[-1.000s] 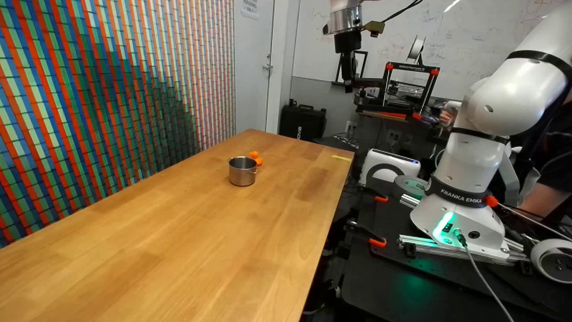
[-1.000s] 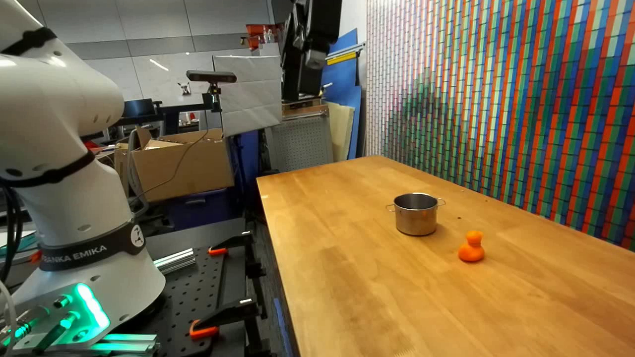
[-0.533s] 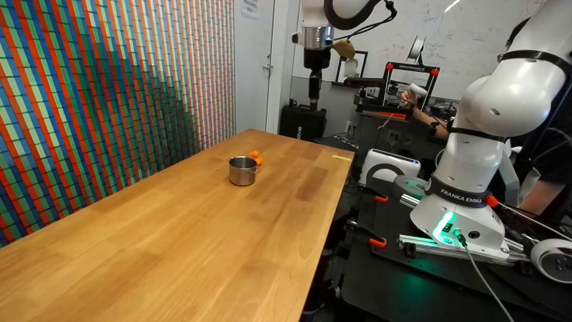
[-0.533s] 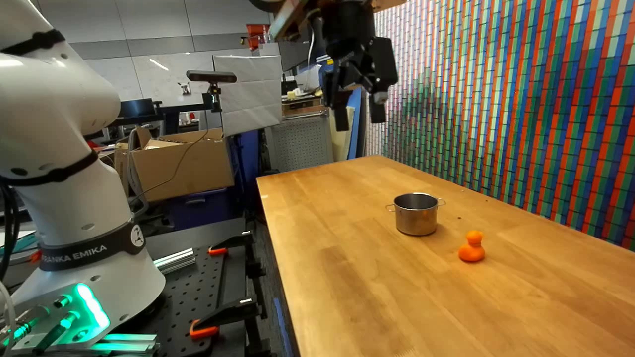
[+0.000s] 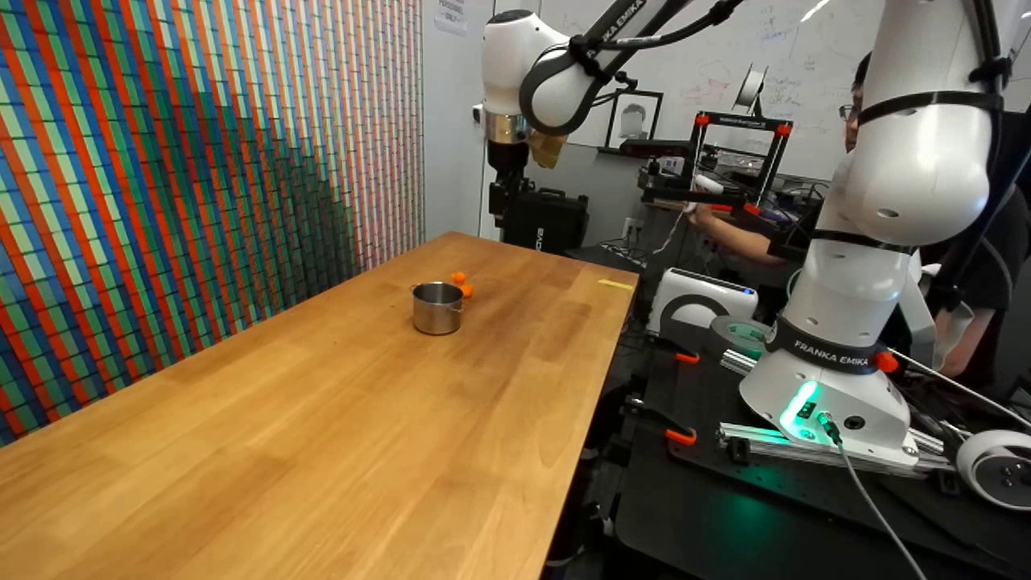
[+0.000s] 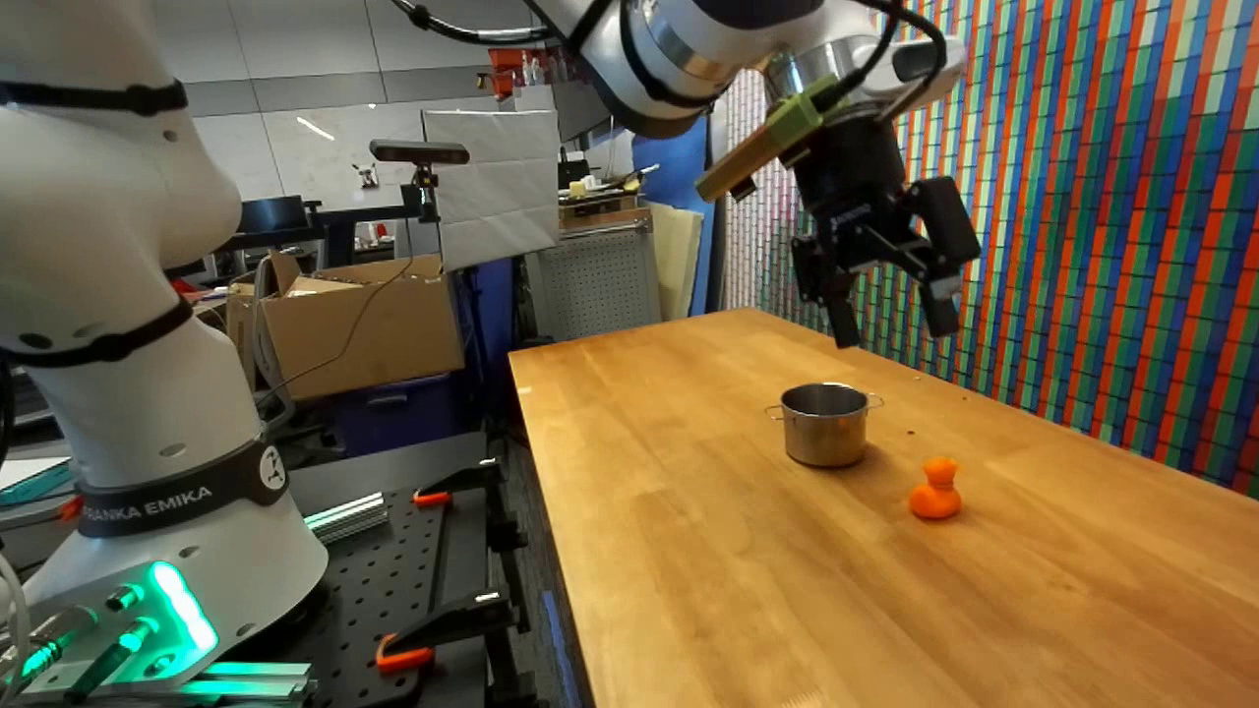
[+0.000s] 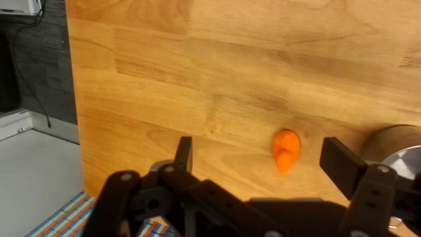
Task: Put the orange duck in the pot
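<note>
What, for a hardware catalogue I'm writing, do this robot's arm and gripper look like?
The arm is white and rounded, with black bands, a dark collar lettered FRANKA EMIKA and a green light strip below that. Black cables run along it. A silver ring circles it near the gripper, which is black and angular, with two blocky fingers.
</note>
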`<action>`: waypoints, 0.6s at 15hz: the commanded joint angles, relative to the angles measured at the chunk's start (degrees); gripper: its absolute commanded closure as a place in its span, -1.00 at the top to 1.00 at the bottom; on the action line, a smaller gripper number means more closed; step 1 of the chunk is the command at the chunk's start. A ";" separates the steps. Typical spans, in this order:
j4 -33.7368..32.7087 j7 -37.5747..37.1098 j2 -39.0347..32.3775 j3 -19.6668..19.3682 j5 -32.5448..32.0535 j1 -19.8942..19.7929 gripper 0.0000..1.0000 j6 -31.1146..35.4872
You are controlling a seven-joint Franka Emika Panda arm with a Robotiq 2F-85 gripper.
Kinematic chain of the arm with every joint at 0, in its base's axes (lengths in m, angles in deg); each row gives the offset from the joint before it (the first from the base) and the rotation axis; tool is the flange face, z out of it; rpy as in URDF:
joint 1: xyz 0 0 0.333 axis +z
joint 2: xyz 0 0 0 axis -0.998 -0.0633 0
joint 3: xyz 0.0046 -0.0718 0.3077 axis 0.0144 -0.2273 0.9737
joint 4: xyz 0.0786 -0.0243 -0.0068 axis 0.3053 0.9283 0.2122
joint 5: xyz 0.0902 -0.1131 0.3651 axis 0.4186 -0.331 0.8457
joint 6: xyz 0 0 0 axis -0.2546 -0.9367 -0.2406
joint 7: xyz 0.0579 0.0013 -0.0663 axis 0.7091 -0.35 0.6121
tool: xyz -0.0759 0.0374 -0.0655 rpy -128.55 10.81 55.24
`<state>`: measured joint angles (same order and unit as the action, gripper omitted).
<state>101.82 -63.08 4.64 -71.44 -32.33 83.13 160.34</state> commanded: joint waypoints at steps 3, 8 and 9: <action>-10.62 -4.99 -14.96 -2.96 3.58 0.75 1.00 0.27; -15.35 -4.93 -22.48 -2.45 10.83 0.85 1.00 1.38; -16.10 -5.01 -23.61 -2.40 12.19 0.99 1.00 1.66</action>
<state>89.96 -67.66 -14.83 -73.57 -24.22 83.36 161.39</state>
